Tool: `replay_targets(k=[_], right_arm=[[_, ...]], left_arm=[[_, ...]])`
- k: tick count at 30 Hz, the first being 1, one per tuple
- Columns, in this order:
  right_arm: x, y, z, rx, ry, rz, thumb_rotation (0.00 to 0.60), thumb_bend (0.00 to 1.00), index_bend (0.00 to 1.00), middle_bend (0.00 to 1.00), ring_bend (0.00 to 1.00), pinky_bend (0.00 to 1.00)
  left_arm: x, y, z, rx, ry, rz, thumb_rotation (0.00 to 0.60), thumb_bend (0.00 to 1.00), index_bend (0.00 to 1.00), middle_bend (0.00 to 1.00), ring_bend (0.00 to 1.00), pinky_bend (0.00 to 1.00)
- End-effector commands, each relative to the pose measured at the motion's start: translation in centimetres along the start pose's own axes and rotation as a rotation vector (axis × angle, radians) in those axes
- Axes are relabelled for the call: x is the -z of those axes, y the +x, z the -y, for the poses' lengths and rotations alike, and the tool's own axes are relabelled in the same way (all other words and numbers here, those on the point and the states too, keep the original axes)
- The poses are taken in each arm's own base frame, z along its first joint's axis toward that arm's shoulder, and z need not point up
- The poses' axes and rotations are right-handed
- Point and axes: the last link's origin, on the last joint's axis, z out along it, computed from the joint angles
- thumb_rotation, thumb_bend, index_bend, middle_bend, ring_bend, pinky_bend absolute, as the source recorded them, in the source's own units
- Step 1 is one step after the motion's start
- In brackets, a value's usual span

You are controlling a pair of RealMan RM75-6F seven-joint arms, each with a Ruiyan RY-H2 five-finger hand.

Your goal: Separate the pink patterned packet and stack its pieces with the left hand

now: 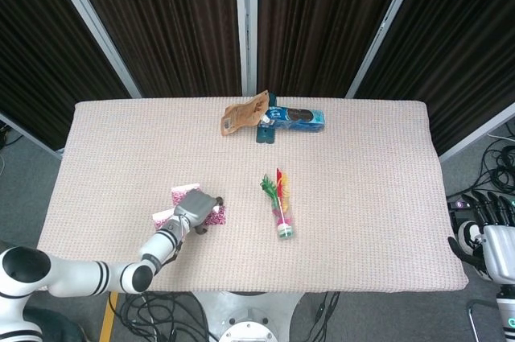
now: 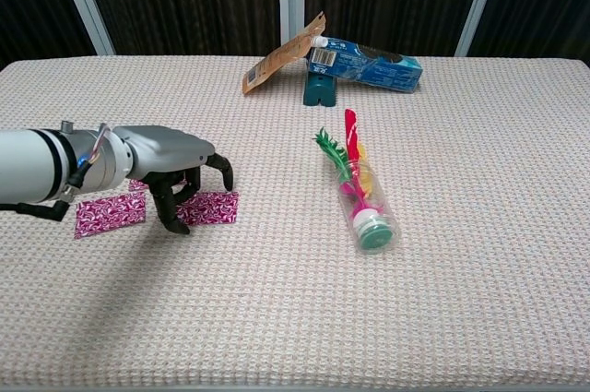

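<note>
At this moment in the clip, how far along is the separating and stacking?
Separation looks done: pink pieces lie apart on the table, one left of the left hand, one under its fingertips, a third partly hidden behind it. The hand is over the right piece; grip unclear. Stacking remains. The right hand is off the table.

left hand [image 2: 171, 163]: smooth silver-grey metallic back shell, black fingers [image 2: 175, 212]
left wrist [image 2: 92, 158]: silver cuff, thin red, blue and yellow wires exposed at the joint
left arm [image 1: 68, 276]: glossy white round segments, black bands at the joints
right hand [image 1: 485, 233]: black fingers, white boxy body, only partly visible at the frame edge
</note>
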Motion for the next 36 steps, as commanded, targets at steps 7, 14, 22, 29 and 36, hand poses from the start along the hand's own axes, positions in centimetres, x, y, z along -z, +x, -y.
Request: replay_targets(k=[7, 14, 22, 29, 36], right_arm=[[0.1, 0.1, 0.0, 0.004, -0.002, 0.0, 0.515, 0.2, 0.13, 0.09, 0.0, 0.0], [0.2, 0.2, 0.0, 0.007, -0.003, -0.004, 0.519, 0.2, 0.13, 0.09, 0.0, 0.0], [0.2, 0.2, 0.0, 0.005, -0.007, -0.001, 0.52, 0.2, 0.13, 0.09, 0.0, 0.0], [0.4, 0.2, -0.1, 0.006, -0.01, -0.002, 0.515, 0.2, 0.13, 0.09, 0.0, 0.0], [0.5, 0.2, -0.3, 0.005, -0.016, -0.001, 0.52, 0.2, 0.13, 0.09, 0.0, 0.0]], left_arm=[[0.6, 0.0, -0.8, -0.012, -0.031, 0.006, 0.6, 0.24, 0.33, 0.86, 0.9, 0.94], [0.1, 0.0, -0.6, -0.02, -0.002, -0.032, 0.6, 0.24, 0.33, 0.86, 0.9, 0.94], [-0.3, -0.3, -0.5, 0.007, 0.011, -0.032, 0.6, 0.25, 0.37, 0.87, 0.9, 0.94], [-0.5, -0.5, -0.6, 0.011, 0.018, -0.045, 0.6, 0.26, 0.38, 0.87, 0.9, 0.94], [-0.7, -0.8, -0.5, 0.011, 0.022, -0.055, 0.6, 0.26, 0.39, 0.87, 0.9, 0.94]])
